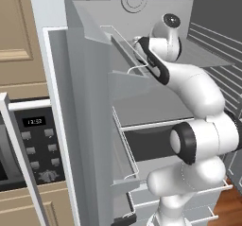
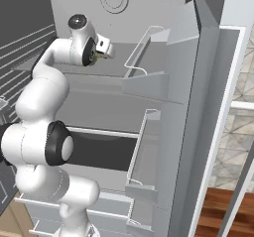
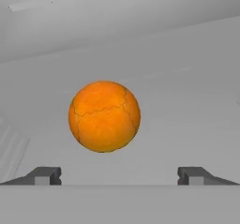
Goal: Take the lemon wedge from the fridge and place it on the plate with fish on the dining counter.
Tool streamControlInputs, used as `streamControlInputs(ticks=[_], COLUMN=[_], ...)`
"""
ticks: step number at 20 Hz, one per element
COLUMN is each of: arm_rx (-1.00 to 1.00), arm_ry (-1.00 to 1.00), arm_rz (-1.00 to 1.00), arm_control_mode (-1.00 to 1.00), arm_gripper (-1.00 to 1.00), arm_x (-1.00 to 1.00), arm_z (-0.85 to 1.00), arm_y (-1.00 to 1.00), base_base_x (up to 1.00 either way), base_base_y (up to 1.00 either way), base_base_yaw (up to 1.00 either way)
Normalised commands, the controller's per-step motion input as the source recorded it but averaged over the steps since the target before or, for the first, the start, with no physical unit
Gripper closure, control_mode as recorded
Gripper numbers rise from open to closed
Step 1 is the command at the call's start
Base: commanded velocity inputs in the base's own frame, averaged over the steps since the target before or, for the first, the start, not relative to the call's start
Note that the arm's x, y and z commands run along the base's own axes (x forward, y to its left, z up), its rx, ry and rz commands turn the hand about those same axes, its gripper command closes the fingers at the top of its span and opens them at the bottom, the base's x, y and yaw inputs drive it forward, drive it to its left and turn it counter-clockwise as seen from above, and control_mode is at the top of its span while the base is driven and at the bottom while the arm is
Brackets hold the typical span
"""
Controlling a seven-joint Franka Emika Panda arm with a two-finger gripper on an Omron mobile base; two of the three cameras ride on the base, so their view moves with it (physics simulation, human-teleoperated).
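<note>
Left base view: arm reaches into the open fridge (image 1: 90,102) toward an upper shelf; right base view: gripper (image 2: 105,50) above that shelf; hand view: jaws wide, empty, straddling an orange, round, crackled fruit (image 3: 104,116) just ahead, presumably the lemon wedge, lined up for grasping.

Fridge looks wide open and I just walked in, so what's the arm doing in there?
The white arm is reaching into the open fridge, its hand up at an upper shelf. In the hand view, an orange, cracked-looking ball sits on the grey shelf straight ahead. The fingers are spread wide, short of it; nothing is held.
</note>
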Motion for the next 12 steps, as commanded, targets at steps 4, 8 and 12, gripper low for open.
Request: streamControlInputs(ticks=[4,8,12], arm_rx=[0.0,-0.01,0.0], arm_ry=[0.0,-0.01,0.0], arm_rz=[0.0,0.0,0.0], arm_control_mode=[-1.0,-1.0,-1.0], arm_gripper=[-1.0,-1.0,-1.0], arm_x=[0.0,-0.25,0.0], arm_z=[0.0,0.0,0.0], arm_y=[0.08,0.21,0.0], base_base_x=[0.0,0.0,0.0], base_base_y=[0.0,0.0,0.0], base_base_yaw=[0.0,0.0,0.0])
